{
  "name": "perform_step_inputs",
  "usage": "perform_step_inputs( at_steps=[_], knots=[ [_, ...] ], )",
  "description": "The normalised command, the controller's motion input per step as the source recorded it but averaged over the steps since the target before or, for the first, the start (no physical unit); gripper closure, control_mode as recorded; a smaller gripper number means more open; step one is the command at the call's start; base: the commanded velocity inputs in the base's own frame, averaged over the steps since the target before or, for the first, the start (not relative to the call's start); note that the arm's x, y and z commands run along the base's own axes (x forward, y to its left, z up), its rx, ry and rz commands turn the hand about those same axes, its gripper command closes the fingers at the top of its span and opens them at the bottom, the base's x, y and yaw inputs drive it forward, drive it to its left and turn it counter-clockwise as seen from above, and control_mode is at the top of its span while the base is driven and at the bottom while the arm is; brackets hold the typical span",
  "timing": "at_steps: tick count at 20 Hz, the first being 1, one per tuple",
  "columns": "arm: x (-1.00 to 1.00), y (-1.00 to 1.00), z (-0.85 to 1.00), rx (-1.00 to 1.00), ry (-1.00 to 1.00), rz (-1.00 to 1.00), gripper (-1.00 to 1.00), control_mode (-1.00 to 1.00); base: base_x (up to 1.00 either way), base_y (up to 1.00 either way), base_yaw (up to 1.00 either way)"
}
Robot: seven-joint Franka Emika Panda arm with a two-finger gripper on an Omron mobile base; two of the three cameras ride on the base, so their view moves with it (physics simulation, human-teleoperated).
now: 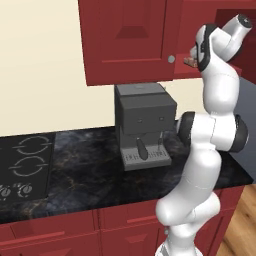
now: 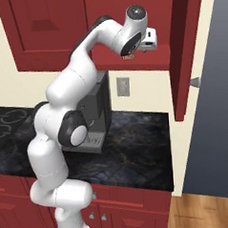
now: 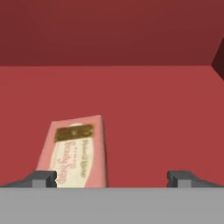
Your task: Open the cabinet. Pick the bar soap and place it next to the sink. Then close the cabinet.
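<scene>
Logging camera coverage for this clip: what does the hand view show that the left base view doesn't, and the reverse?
Hand view: the bar soap close up, lying flat on the cabinet's red shelf, its printed label facing up, with the open gripper just before it and the soap nearer one fingertip.
Left base view: the coffee machine, the stovetop, the dark counter and a closed cabinet door.
Both: the red cabinet and the soap.

The red shelf (image 3: 153, 109) inside the cabinet (image 2: 179, 50) carries the bar soap (image 3: 76, 151), lying flat. Below, the dark marbled bench (image 1: 85, 175) carries a grey coffee machine (image 1: 144, 125), with a black cooktop (image 1: 25, 167) set into its left end.
</scene>
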Motion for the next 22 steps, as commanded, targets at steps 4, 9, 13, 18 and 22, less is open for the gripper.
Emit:
perform_step_inputs(
  at_steps=[4, 9, 13, 18, 22],
  knots=[
    [0.26, 0.00, -0.01, 0.00, 0.00, 0.01, -1.00, -1.00, 0.00, 0.00, 0.00],
    [0.01, 0.00, 0.00, 0.00, 0.00, 0.03, -1.00, -1.00, 0.00, 0.00, 0.00],
    [-0.08, 0.04, 0.00, 0.01, 0.00, 0.07, -1.00, -1.00, 0.00, 0.00, 0.00],
    [-0.09, 0.08, 0.00, 0.00, 0.00, 0.06, -1.00, -1.00, 0.00, 0.00, 0.00],
    [-0.11, 0.13, 0.00, 0.00, 0.00, 0.05, -1.00, -1.00, 0.00, 0.00, 0.00]
  ],
)
